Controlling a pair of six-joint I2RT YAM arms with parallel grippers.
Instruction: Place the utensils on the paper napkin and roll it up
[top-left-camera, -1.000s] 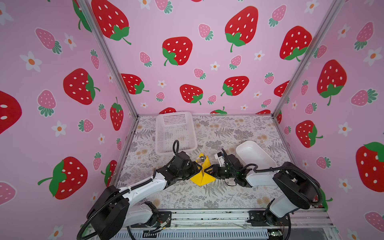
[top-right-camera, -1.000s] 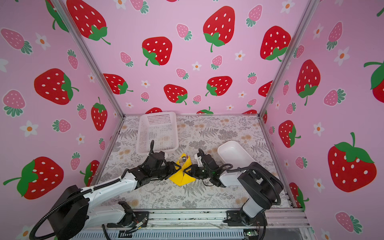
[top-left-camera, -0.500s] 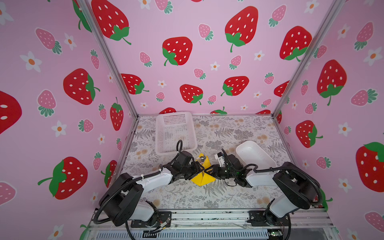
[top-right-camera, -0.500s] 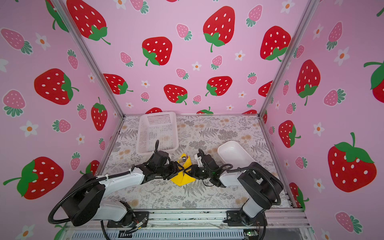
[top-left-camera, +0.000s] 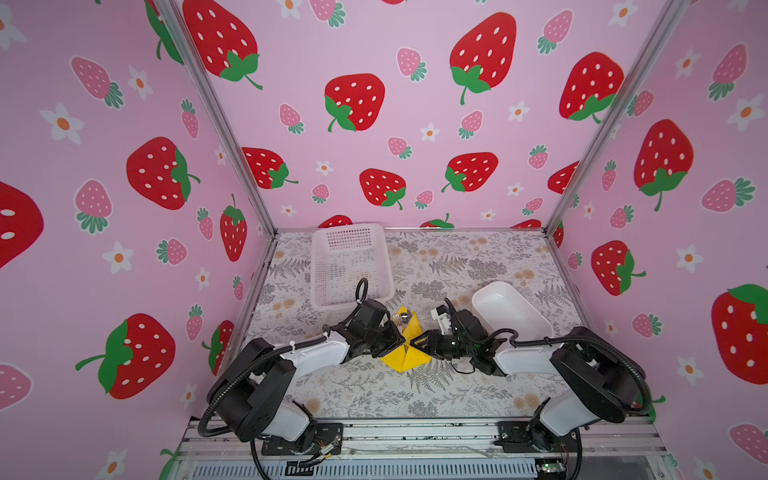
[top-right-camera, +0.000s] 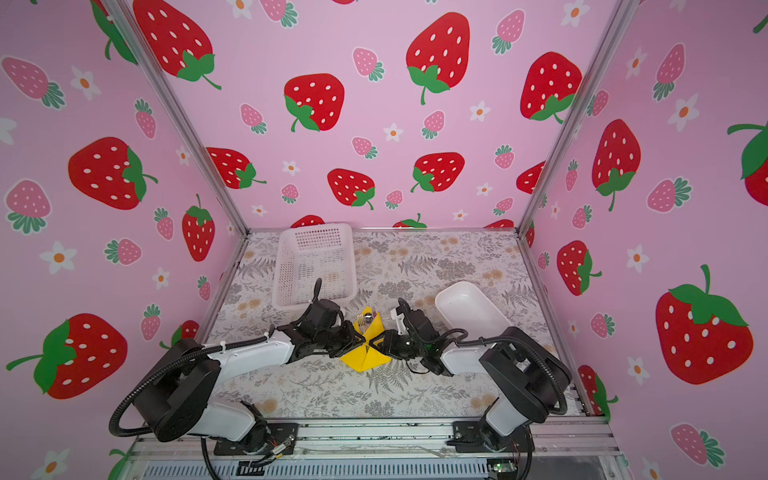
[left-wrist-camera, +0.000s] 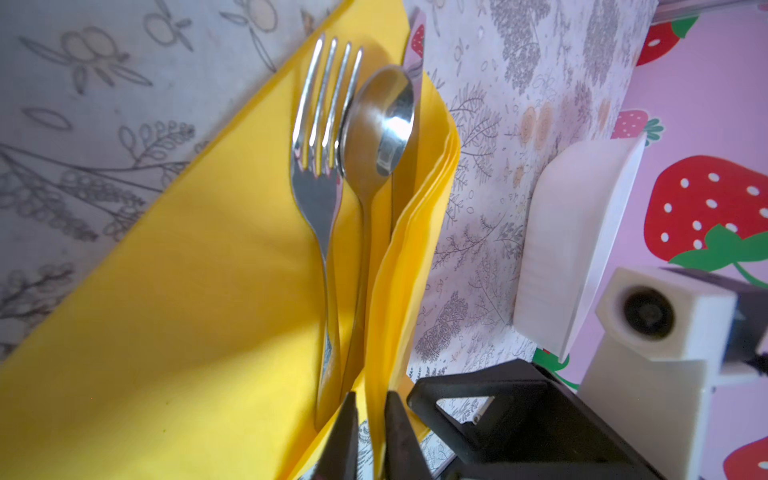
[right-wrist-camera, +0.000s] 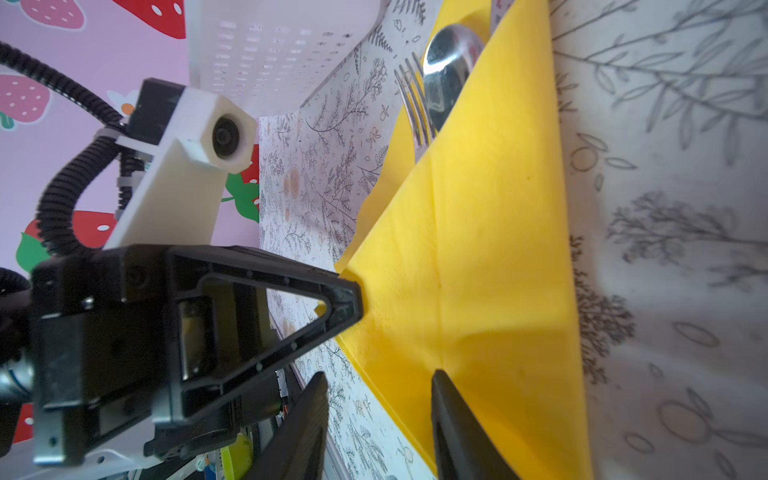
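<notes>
Floral tabletop (top-left-camera: 415, 399) up front, and in both top views the paper napkin (top-left-camera: 405, 358) sits front-centre, partly folded. The left gripper (top-left-camera: 400, 341) and right gripper (top-left-camera: 417, 341) meet over it from either side. A white basket (top-left-camera: 349, 266) stands behind on the left, a white tray (top-left-camera: 511, 311) behind on the right. The utensils (top-left-camera: 401, 319) poke out of the fold, long axis front to back, heads toward the back wall (top-left-camera: 374, 145).

Over to the left wrist view: fork (left-wrist-camera: 318, 166), spoon (left-wrist-camera: 380, 124) and knife (left-wrist-camera: 405, 195) lie side by side in the crease, handles nearest the camera. The left gripper's fingers are pressed together on a raised flap of yellow paper just beside those handles.

Right wrist view now: the right gripper's fingers stand spread, one over the napkin's edge, one over bare table, pinching nothing.

This paper looks thin, limp and many-layered, so it will likely crumple or tear if yanked; an edge or corner is the place to hold. The steel is stiff and slick, and could slide out of a loose roll.
</notes>
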